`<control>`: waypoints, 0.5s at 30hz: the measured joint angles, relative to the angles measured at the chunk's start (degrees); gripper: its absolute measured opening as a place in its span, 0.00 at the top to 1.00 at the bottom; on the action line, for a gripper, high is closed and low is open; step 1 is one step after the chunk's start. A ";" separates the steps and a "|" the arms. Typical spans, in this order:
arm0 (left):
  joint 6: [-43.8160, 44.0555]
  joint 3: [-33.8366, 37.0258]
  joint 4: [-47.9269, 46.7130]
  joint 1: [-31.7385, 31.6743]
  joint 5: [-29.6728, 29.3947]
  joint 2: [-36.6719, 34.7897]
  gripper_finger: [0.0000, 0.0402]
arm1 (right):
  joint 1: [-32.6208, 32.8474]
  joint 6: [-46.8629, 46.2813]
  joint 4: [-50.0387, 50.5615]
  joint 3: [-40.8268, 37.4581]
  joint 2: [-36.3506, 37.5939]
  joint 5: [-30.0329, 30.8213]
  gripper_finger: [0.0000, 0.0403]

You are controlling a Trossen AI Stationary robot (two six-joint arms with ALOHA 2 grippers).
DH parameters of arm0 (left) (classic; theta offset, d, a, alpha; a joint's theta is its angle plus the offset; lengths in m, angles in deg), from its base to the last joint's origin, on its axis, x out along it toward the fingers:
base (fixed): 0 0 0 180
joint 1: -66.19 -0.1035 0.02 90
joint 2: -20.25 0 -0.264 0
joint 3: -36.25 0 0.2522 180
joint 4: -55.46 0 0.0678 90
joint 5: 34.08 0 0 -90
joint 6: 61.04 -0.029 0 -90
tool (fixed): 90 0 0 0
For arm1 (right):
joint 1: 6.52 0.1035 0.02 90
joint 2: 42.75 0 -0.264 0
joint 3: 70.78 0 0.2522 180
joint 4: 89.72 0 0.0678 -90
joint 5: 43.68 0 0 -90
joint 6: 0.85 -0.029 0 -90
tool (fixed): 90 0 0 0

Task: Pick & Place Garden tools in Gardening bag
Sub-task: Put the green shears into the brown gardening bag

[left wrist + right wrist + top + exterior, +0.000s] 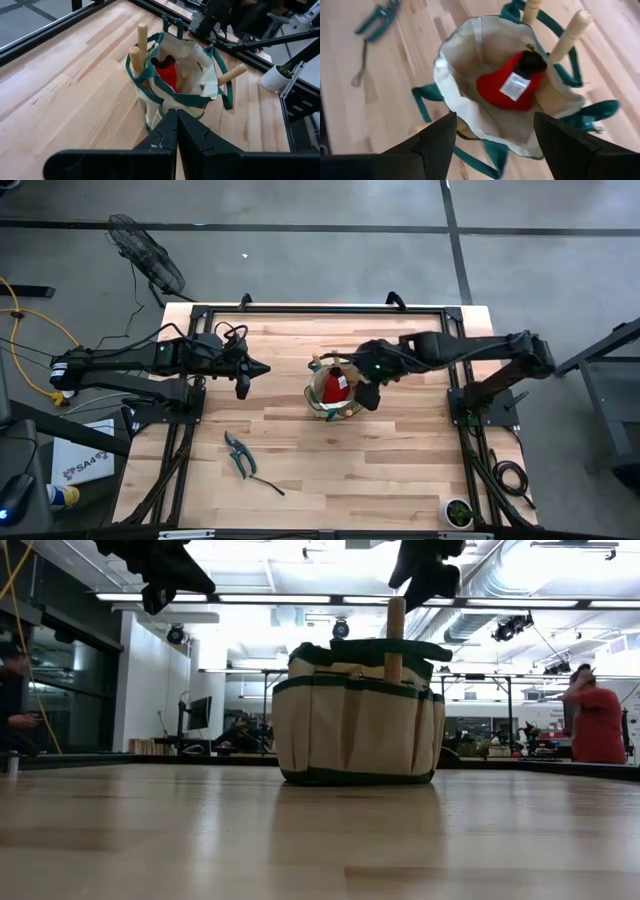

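Right pincer: mine [495,137], hanging right over the gardening bag [333,392] near the middle of the table [400,470], fingers spread wide apart with nothing between them.
Left pincer: also mine [176,131], held above the table to the left of the bag and apart from it, fingers pressed together on nothing.
Gardening bag: stands upright on the wood, beige cloth with green trim and loop handles, mouth open to my right wrist camera.
Red item: a red glove-like thing [512,85] with a white label lies inside the bag's main hollow.
Wooden handles: two pale handles [572,31] stick up side by side at one edge of the bag; from there I cannot tell whether they sit in outer pockets or inside. A third handle [231,74] juts out at a slant on the opposite side.
Pruning shears: green-handled shears [238,453] lie flat on the table, left of the bag and nearer the front edge, well apart from it.
Thin tool: a slim dark rod-like thing [268,485] lies just beside the shears; I cannot tell what it is.
Room: a person in a red top [597,722] stands far behind the table, on the right of the low view.
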State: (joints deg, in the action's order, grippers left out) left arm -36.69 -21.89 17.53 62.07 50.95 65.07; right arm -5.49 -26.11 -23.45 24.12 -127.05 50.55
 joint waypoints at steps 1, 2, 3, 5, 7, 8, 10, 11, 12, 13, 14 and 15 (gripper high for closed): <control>-0.07 0.00 0.00 0.00 0.00 0.00 1.00 | 0.39 -0.75 -1.86 -1.57 0.96 -0.02 0.36; -0.07 0.00 0.00 0.00 0.00 -0.02 1.00 | 0.76 -1.64 -4.05 -3.33 2.08 0.06 0.36; -0.07 0.00 0.00 0.00 0.00 -0.02 1.00 | 1.06 -2.31 -6.12 -4.94 3.03 0.05 0.36; -0.07 0.00 0.00 0.00 0.00 0.00 1.00 | 1.54 -3.66 -10.26 -8.44 5.27 0.33 0.36; -0.07 0.00 0.01 0.00 0.03 -0.01 1.00 | 1.88 -5.06 -14.38 -12.09 7.33 0.78 0.36; -0.07 0.00 0.02 0.00 0.03 -0.01 1.00 | 2.00 -5.84 -16.26 -13.94 8.42 1.18 0.36; -0.07 0.00 0.00 0.00 0.02 0.00 1.00 | 2.39 -7.38 -19.93 -17.63 10.81 2.35 0.36; -0.07 0.00 0.02 0.00 0.04 -0.02 1.00 | 2.52 -8.07 -21.72 -19.52 12.00 2.97 0.36; -0.07 0.00 0.02 0.00 0.04 -0.02 1.00 | 2.70 -8.95 -23.74 -21.40 13.37 3.35 0.36; -0.07 0.00 0.00 0.00 0.03 0.00 1.00 | 2.81 -9.42 -25.68 -23.22 14.67 3.49 0.36; -0.07 0.00 0.01 0.00 0.04 0.00 1.00 | 2.86 -9.75 -27.70 -25.11 15.88 3.47 0.36; -0.07 0.00 0.02 0.00 0.04 -0.02 1.00 | 2.86 -10.17 -29.68 -26.96 17.06 3.39 0.36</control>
State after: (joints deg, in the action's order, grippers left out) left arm -36.77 -21.89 17.55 62.07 50.99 65.05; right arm -2.64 -36.28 -53.12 -2.84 -109.99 53.94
